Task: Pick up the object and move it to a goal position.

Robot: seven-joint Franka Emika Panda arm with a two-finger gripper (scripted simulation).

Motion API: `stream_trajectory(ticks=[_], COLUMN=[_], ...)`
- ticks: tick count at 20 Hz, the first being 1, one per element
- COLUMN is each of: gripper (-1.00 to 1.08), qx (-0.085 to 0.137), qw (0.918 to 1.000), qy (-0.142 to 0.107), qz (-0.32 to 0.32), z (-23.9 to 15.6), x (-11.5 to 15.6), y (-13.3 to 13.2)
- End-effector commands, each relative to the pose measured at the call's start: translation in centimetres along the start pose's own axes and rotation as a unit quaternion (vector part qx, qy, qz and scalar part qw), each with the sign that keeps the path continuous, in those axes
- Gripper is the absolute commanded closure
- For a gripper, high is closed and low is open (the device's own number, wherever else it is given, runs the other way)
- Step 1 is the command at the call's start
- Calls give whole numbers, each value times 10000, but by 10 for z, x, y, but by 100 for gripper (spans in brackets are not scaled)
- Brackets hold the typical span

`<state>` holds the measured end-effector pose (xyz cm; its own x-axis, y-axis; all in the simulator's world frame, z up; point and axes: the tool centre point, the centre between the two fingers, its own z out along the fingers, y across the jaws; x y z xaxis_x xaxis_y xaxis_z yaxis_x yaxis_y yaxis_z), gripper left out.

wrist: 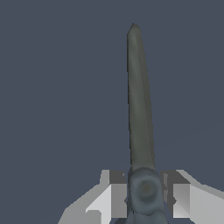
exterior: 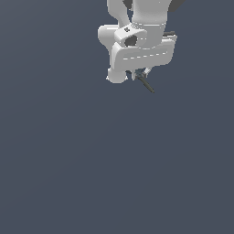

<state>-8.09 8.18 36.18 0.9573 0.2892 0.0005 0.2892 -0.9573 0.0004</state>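
Observation:
The white gripper (exterior: 139, 75) hangs near the top of the exterior view, under the arm's bulky wrist. It is shut on the tiny scissors (exterior: 147, 84), whose thin dark blades stick out below it toward the exterior view's right. In the wrist view the dark blades (wrist: 140, 105) run long and straight away from the gripper (wrist: 145, 192), and the two fingers (wrist: 114, 194) press on the scissors' pivot from both sides. The dark blue-grey grip part partly shows between the fingers in the wrist view.
A plain dark grey-blue surface (exterior: 114, 173) fills both views. No other object and no goal marker shows.

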Motion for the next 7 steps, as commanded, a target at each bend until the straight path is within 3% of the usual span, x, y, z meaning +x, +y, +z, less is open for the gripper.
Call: stream_trajectory(ticks=[1, 7], gripper=[108, 108], qx=[1, 1], qw=[10000, 10000], qy=[-3, -3], qz=[3, 3], z=[-5, -3], x=[0, 1], y=[-1, 0])
